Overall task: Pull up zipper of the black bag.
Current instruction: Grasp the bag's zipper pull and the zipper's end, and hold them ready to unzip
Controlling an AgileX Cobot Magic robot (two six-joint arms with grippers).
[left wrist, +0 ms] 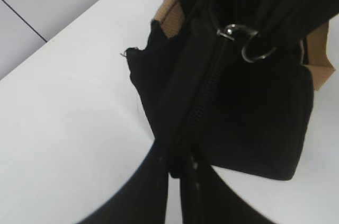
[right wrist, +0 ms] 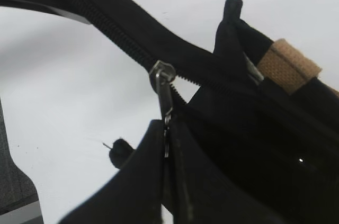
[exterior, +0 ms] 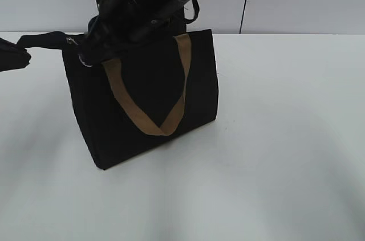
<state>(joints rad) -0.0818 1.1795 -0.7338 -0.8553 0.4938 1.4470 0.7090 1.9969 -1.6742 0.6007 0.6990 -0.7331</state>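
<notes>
The black bag (exterior: 148, 81) stands upright on the white table, its tan strap handle (exterior: 171, 121) hanging down the front. My left gripper (left wrist: 177, 173) is shut on the end of the zipper's tape (left wrist: 204, 102) and holds it stretched out past the bag's left end (exterior: 23, 53). My right gripper (right wrist: 167, 134) is shut on the silvery zipper pull (right wrist: 165, 94), which hangs from the slider on the zipper (right wrist: 114, 36) near that same end. The right arm (exterior: 137, 1) covers the bag's top edge in the exterior view. The silvery edge of my right gripper's fingertip shows beside the slider.
The white table (exterior: 274, 138) spreads to the right and front of the bag. A pale wall (exterior: 296, 7) stands behind it. A grey block (right wrist: 16, 197) shows at the lower left of the right wrist view.
</notes>
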